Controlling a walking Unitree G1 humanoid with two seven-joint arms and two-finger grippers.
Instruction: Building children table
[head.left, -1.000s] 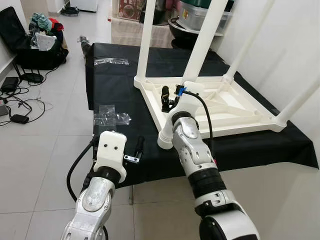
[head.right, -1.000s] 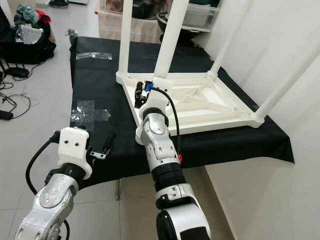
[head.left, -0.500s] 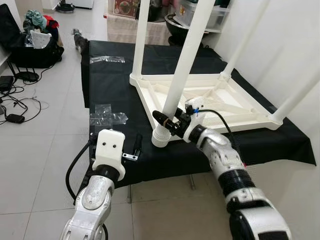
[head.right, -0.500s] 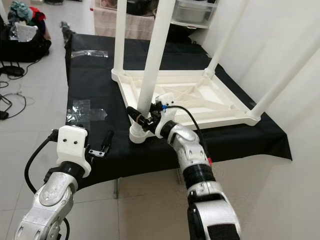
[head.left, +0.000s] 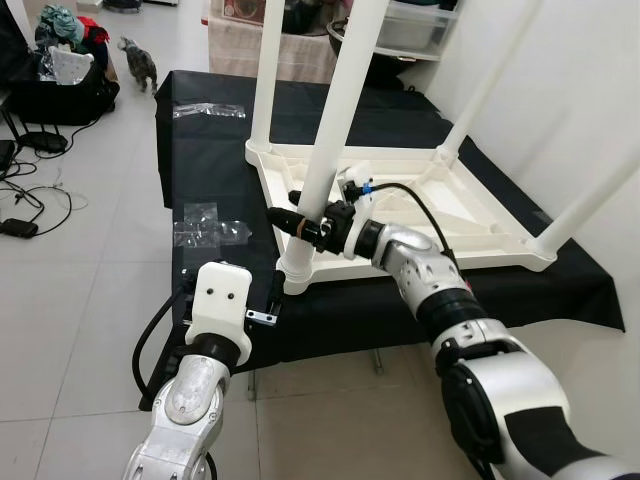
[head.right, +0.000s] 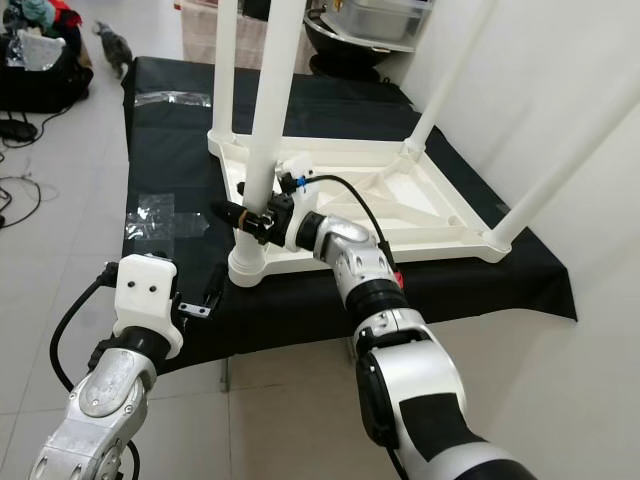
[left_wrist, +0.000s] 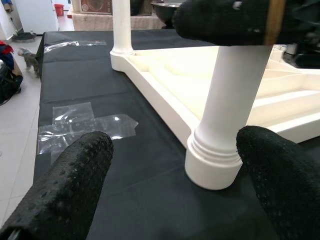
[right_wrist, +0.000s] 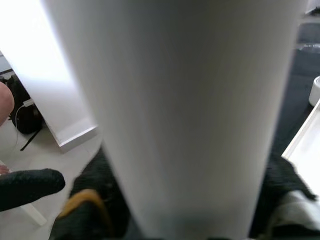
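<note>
black cloth covers the counter (head.left: 215, 170), which stands on pale floor tiles beside a white wall; strips of clear tape are stuck on it. upside down on the cloth rests the white plastic children's table (head.left: 420, 205), top flat against the counter, legs pointing up. its nearest white round leg (head.left: 335, 120) stands at the near corner, long axis leaning slightly. right gripper (head.left: 300, 222) fingers pinch this leg low down. left gripper (left_wrist: 170, 165) hovers near the leg's foot, fingers spread.

Home interior, probably a living area: pale tiled floor (head.left: 90, 300), cat (head.left: 137, 62), bag of clothes (head.left: 60, 70), loose cables (head.left: 25, 190), storage bin (head.left: 415, 25).
</note>
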